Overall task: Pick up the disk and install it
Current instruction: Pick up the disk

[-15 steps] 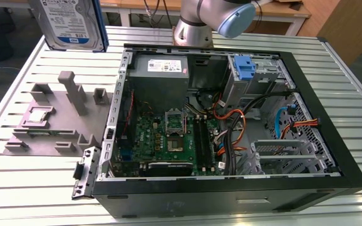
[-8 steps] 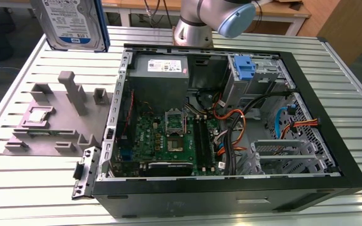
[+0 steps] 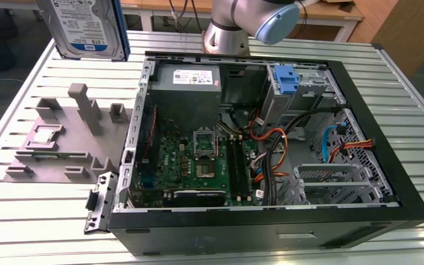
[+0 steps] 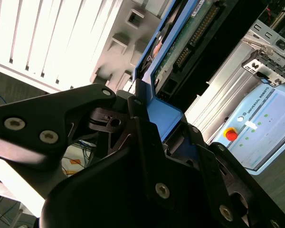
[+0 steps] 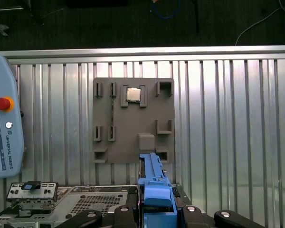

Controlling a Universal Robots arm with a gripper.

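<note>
Between the black fingers (image 4: 137, 116) of the hand (image 4: 162, 121), in the second wrist view, sits the blue rail of the disk (image 4: 187, 35). The hand is pinched shut on that rail from both sides. The drive's green circuit board and connector row extend away from the fingertips. In the first wrist view the same blue rail juts forward from the hand (image 5: 156, 213), with nothing touching it but the fingers.

Directly beyond the hand lies the slatted metal counter (image 5: 228, 118). On it rests a grey holding fixture (image 5: 133, 137) with several empty slots. A small square processor chip (image 5: 134, 94) sits in a pocket on the fixture's far side from the hand. To one side of the hand, at the counter's edge, is a pale blue control pendant (image 5: 2, 128) with a red button.

In the exterior view the disk (image 3: 86, 27) is upright, label side showing, raised clear of the counter (image 3: 35, 210). It hangs past the far end of the fixture (image 3: 50, 160), well apart from everything on the counter. On the exterior view's right of the fixture lies the open computer case (image 3: 388, 182), with its green motherboard (image 3: 190, 160) exposed. A grey metal cage with a blue latch (image 3: 289, 83) stands at the case's far wall. Behind the case rises the robot arm (image 3: 245, 25).
</note>
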